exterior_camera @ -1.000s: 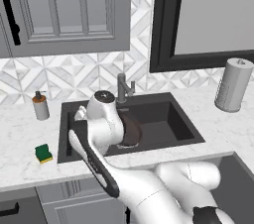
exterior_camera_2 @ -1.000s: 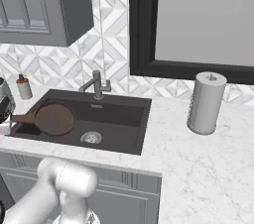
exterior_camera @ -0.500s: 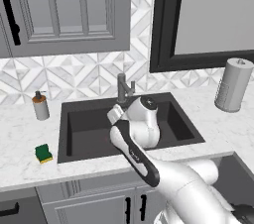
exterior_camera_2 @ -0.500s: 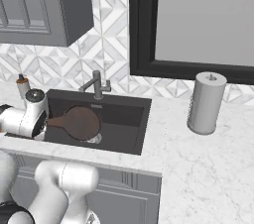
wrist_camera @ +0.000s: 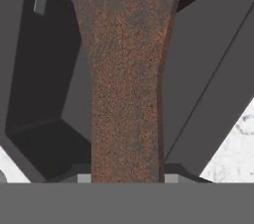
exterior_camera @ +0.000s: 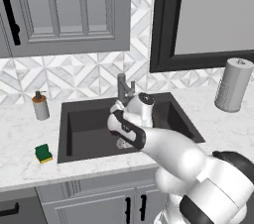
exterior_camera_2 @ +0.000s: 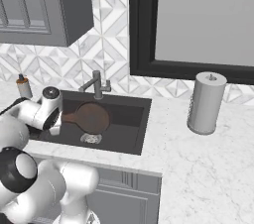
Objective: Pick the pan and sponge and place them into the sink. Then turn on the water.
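The pan (exterior_camera_2: 92, 117), judged stiff and head-heavy, is held over the sink (exterior_camera_2: 137, 139) by its long thin handle (wrist_camera: 126, 99), which is gripped between the fingers near its end.

White marble surface (exterior_camera: 22, 134) before me, with the sink (exterior_camera: 82, 121) set in it: sponge (exterior_camera: 43, 153) at its front left corner, soap bottle (exterior_camera: 40, 106) left of it, paper-towel roll (exterior_camera_2: 206, 103) right.

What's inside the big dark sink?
Inside the sink is the brown pan, over the round silver drain and covering part of it. The robot's arm blocks the left part of the basin, so that bit can't be seen.
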